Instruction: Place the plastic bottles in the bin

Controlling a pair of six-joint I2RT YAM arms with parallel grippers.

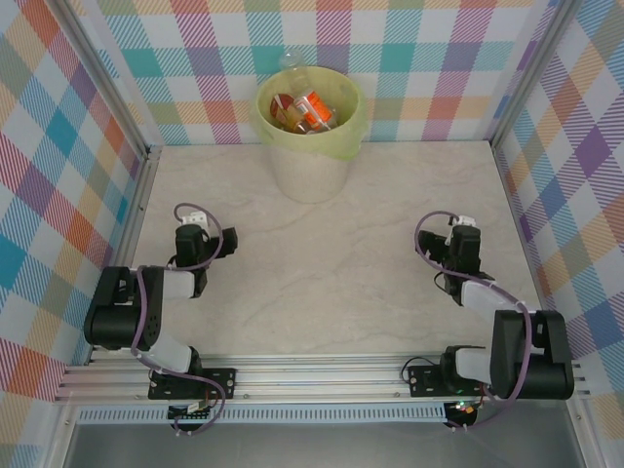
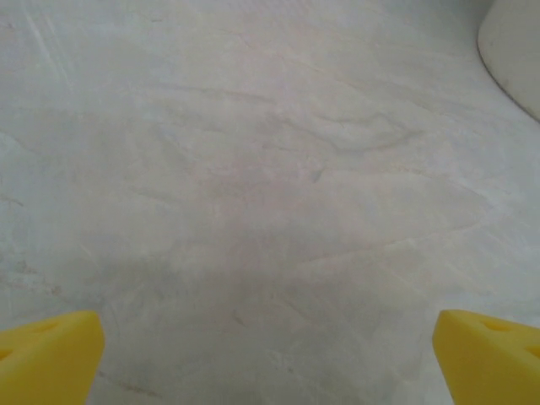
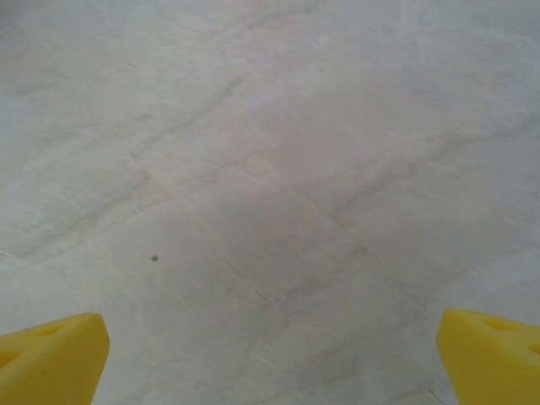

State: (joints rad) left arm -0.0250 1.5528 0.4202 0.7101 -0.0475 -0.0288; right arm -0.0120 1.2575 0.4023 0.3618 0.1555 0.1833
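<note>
The plastic bottles point(image 1: 310, 109) lie heaped in the bin point(image 1: 310, 166), too jumbled to count, at the back of the pale stony table point(image 1: 331, 263) with bright checked walls point(image 1: 58, 175) around, while the left gripper point(image 2: 268, 354) and right gripper point(image 3: 272, 359) both have jaws wide open.

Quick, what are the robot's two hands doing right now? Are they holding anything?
Left gripper: open, holding nothing.
Right gripper: open, holding nothing.
</note>
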